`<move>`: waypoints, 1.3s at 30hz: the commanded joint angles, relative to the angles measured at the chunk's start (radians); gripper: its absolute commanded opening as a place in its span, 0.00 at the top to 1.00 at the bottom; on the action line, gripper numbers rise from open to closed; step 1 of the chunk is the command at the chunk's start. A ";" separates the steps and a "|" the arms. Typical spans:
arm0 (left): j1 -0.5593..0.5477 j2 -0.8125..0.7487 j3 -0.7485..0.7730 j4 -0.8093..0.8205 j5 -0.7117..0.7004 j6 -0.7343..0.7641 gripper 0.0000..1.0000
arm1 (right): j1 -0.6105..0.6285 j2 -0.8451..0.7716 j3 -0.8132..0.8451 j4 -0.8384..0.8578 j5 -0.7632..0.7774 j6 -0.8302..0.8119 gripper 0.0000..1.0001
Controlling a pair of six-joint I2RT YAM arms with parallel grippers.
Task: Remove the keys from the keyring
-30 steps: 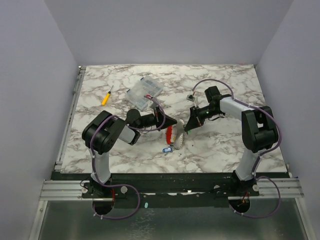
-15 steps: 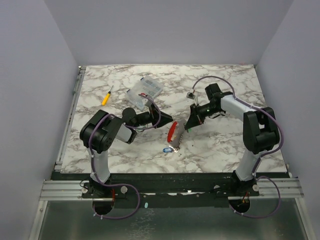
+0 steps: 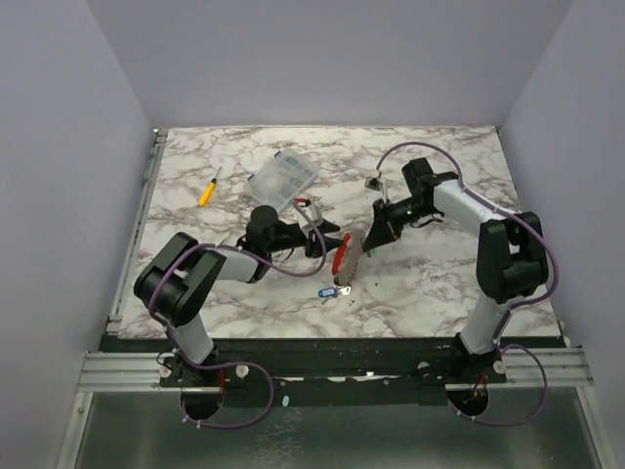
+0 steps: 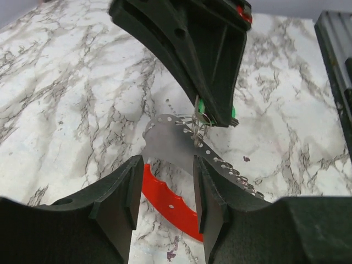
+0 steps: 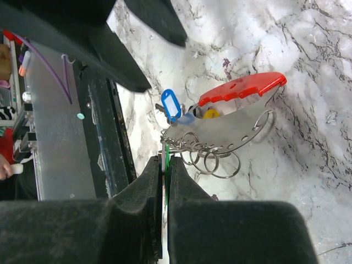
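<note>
The keyring (image 4: 168, 140), a perforated silvery plate with wire loops and a red arc, sits just beyond the tips of the parted left end effector (image 4: 168, 184), its green-tagged key (image 5: 165, 149) clamped by the right end effector (image 5: 165, 165).

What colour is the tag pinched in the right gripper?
Green; the tag in the right gripper shows best in the right wrist view.

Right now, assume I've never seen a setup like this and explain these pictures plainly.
Two robot arms are bolted to a marble table. One picture looks down from above; the other two come from cameras on each wrist. The right hand pinches a green-tagged key by the keyring, a silvery plate with a red arc. The left hand is open near that plate, not around it. A blue-tagged key, a yellow screwdriver and a clear box also lie there.
</note>
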 commanded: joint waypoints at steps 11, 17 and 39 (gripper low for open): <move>-0.114 -0.025 0.032 -0.194 -0.086 0.353 0.53 | 0.035 -0.032 0.051 -0.116 -0.075 -0.094 0.99; -0.135 -0.028 0.032 -0.194 -0.068 0.354 0.53 | 0.053 -0.030 0.063 -0.113 -0.075 -0.084 0.99; -0.166 -0.046 0.041 -0.191 -0.034 0.297 1.00 | 0.095 -0.019 0.096 -0.139 -0.069 -0.082 0.99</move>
